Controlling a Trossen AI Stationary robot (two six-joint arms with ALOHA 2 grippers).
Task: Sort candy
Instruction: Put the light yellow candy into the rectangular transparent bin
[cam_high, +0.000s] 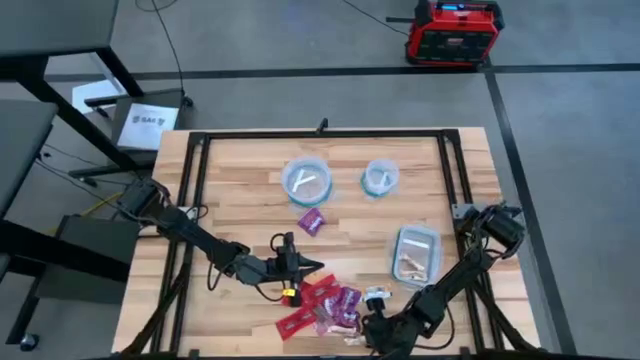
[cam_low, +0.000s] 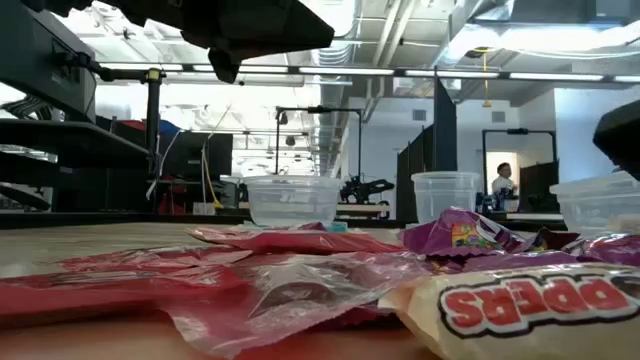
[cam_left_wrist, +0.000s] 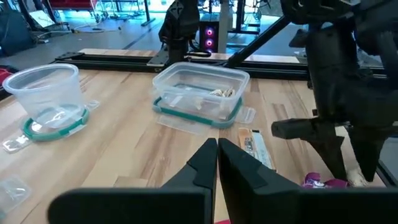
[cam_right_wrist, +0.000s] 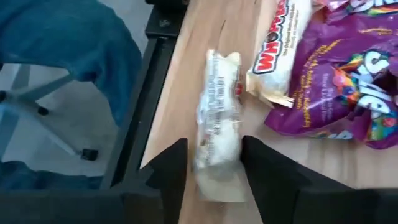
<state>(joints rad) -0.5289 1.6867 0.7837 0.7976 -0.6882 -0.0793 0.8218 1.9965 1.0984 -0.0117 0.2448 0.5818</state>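
Note:
A heap of candy (cam_high: 325, 308) in red, purple and whitish wrappers lies near the table's near edge. One purple candy (cam_high: 312, 222) lies apart, nearer the bowls. My right gripper (cam_right_wrist: 214, 167) is open at the heap's right end, low over the table. Its fingers stand on either side of a whitish wrapped candy (cam_right_wrist: 217, 124) lying flat beside a Whoppers pack (cam_right_wrist: 277, 50). My left gripper (cam_left_wrist: 217, 152) is shut on nothing and hovers at the heap's far side, pointing toward the clear tub (cam_left_wrist: 200, 93). My right gripper's fingers (cam_right_wrist: 268, 171) come close to the two long sides of the whitish candy, at its near end (cam_right_wrist: 217, 177), and lie along it. The candy rests flat on the table. I cannot tell whether the fingers touch it.
Two clear round bowls (cam_high: 308, 182) (cam_high: 380, 178) with whitish pieces inside stand toward the far side. The rectangular tub (cam_high: 415, 252) sits at the right with some candy in it. A black frame rail (cam_right_wrist: 149, 106) runs close by at the table's edge.

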